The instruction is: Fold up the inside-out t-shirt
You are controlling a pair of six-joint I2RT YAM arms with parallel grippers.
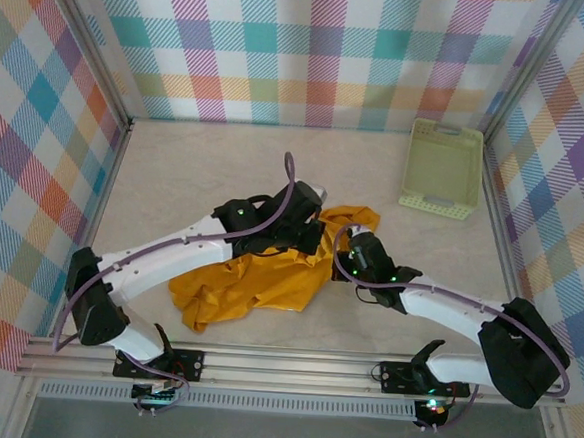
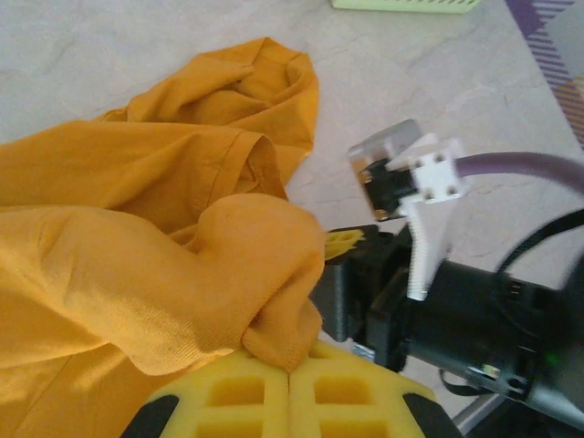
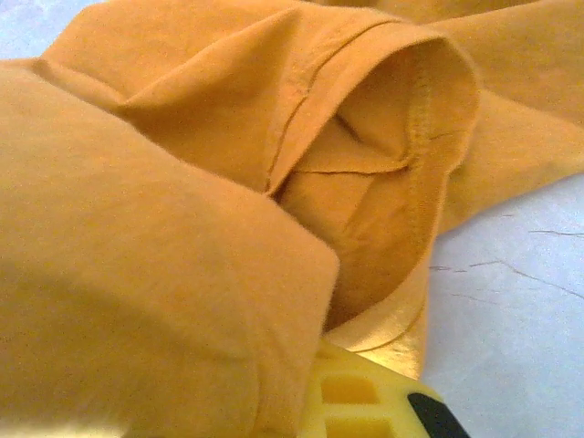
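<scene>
Cotton jersey, thin and limp, is what the mustard-yellow short-sleeved t-shirt (image 1: 258,282) is judged to be made of. It is expected to be light, to sag from any single hold, and to cling to itself rather than slide. It lies crumpled on the pale marbled table (image 1: 196,162), bunched up against both sets of fingers, with most of the heap spread on their near side.

The left gripper (image 2: 290,365) is seen with its yellow fingers pressed together and a rounded wad of cloth caught at their tips. The right gripper (image 3: 315,383) is likewise closed, with a thick fold clamped beside its one visible finger. Just beyond that finger a hemmed sleeve opening (image 3: 383,164) gapes, with the stitching showing on its rim.

Hems and seams are judged the best holds, since a doubled edge is less likely to slip than a single layer. Two well-separated holds would be needed to spread the cloth.

The two grippers sit very close together, so each is the other's nearest obstacle. A pale green slotted plastic basket (image 1: 442,167) stands well beyond the right fingers and is not in the way.
</scene>
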